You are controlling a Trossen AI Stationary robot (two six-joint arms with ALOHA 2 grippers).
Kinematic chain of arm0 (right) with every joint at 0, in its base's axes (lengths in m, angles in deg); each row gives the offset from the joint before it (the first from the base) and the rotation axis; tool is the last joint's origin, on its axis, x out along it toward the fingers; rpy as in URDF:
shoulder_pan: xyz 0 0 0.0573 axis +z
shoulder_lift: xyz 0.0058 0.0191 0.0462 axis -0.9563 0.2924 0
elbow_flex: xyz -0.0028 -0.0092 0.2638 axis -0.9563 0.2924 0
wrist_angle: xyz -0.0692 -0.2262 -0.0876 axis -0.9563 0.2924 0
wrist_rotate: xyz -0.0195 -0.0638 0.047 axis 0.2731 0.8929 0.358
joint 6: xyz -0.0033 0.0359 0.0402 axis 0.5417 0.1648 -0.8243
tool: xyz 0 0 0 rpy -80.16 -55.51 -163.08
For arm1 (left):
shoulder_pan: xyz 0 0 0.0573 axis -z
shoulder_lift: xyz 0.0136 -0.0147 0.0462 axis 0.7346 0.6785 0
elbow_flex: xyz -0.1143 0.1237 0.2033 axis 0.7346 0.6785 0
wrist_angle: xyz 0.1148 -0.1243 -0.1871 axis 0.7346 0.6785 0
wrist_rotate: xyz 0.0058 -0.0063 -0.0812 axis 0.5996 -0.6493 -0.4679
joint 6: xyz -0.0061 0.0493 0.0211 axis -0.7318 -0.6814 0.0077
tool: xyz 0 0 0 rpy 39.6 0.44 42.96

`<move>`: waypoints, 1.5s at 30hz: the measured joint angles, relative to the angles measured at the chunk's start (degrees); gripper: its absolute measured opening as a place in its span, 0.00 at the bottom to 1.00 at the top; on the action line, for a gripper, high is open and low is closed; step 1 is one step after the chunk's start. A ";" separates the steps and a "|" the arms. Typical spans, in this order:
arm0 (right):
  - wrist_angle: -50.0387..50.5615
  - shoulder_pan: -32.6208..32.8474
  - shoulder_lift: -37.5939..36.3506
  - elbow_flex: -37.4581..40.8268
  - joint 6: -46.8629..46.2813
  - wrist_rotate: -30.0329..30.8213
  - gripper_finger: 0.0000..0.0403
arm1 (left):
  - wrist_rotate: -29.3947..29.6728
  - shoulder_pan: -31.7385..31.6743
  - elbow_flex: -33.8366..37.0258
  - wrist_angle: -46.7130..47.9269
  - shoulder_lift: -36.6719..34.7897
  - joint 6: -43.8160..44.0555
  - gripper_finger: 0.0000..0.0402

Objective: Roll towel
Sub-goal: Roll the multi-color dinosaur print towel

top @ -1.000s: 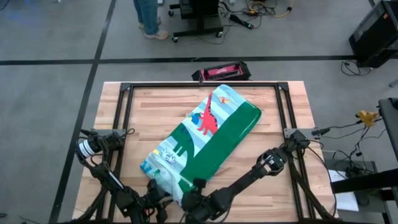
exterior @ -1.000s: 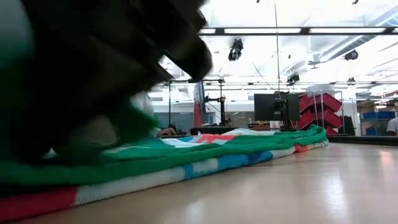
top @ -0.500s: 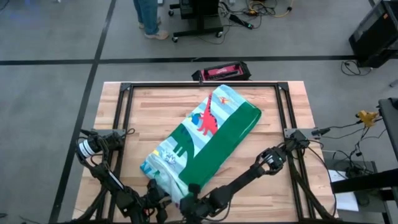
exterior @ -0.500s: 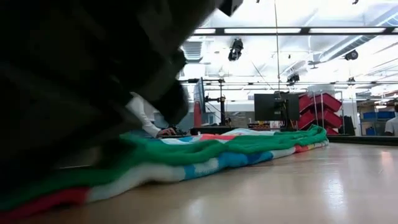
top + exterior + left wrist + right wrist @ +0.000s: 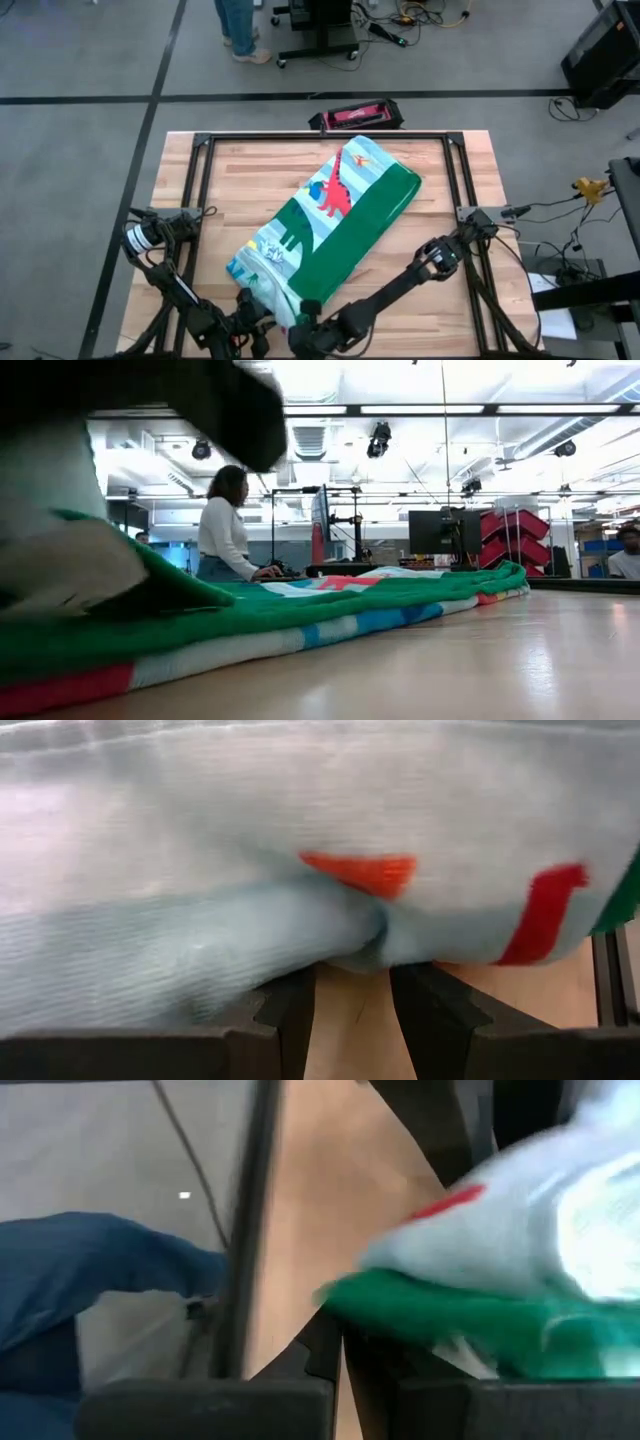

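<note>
Down at the bottom centre of the high view, the towel's point(image 5: 335, 215) near end is pinched by both grippers: the left gripper point(image 5: 252, 322) is closed partway on bunched pale cloth, the right gripper point(image 5: 308, 318) is clamped tight on the green edge. The folded towel is laid diagonally across the wooden table point(image 5: 250, 170), toward the upper right.

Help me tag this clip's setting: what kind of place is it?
Likely a robotics lab or workshop: a wooden table in a black metal frame, floor cables, monitors on stands, and a person at a workstation.
</note>
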 joint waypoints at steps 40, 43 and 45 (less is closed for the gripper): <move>14.60 -0.97 2.42 -0.43 2.99 13.20 0.00 | -1.64 0.22 0.00 1.82 -1.04 -0.24 0.29; 13.60 -1.00 2.42 2.01 1.64 13.34 0.00 | -1.63 0.22 0.00 1.84 -1.22 -0.24 0.29; 13.87 -1.02 2.39 2.17 1.48 13.27 0.00 | -1.64 0.22 0.00 1.86 -1.39 -0.24 0.29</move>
